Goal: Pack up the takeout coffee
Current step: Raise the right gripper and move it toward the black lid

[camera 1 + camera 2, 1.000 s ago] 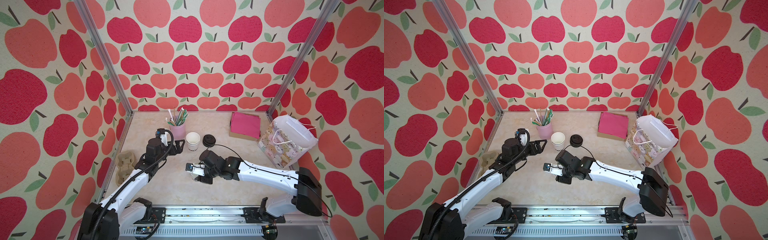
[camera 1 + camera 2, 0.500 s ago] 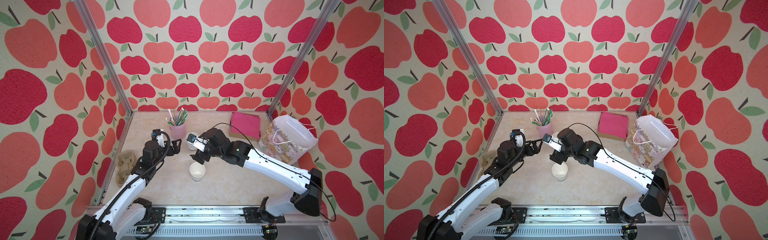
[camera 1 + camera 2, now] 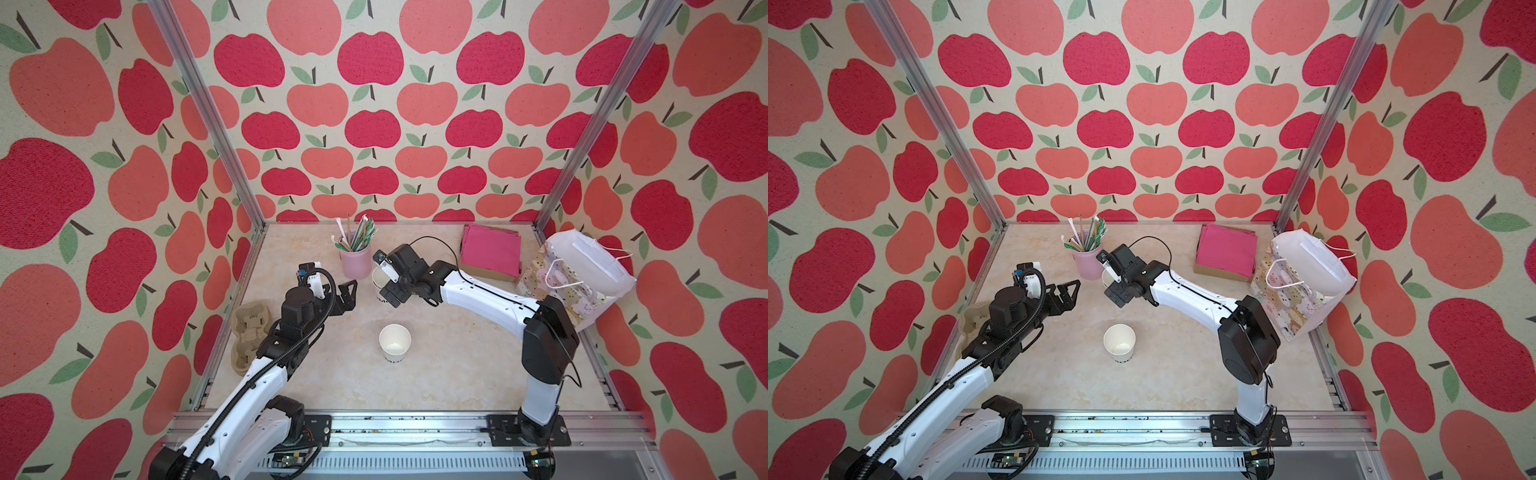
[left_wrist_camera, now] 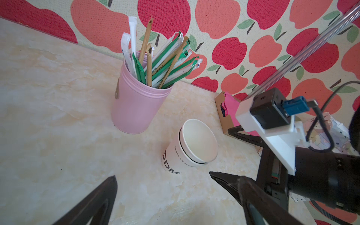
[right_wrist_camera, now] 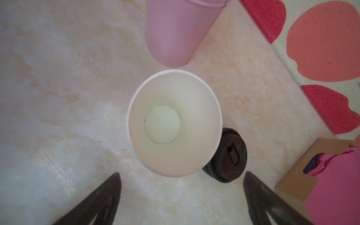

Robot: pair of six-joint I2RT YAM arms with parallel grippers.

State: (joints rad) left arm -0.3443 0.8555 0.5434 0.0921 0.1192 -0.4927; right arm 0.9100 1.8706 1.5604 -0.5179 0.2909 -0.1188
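The takeout coffee cup [image 3: 395, 341] [image 3: 1119, 341], white with black lettering at its base, stands alone and upright mid-table, with neither gripper touching it. Its black lid [image 5: 227, 155] lies beside the nested cup stack [image 5: 173, 122] [image 4: 191, 145] and is hidden under the right arm in both top views. My right gripper [image 3: 388, 297] [image 3: 1116, 296] [image 5: 181, 173] hovers open above that stack, holding nothing. My left gripper [image 3: 352, 294] [image 3: 1073, 293] [image 4: 162, 175] is open and empty, just left of the stack.
A pink cup of straws [image 3: 355, 259] stands behind the stack. A cardboard box of pink napkins [image 3: 492, 251] sits at the back right, a patterned gift bag [image 3: 577, 274] at the right edge, a pulp cup carrier [image 3: 248, 332] by the left wall.
The right gripper opened, left the single cup standing mid-table and swung back over the cup stack. The left gripper shifted slightly.
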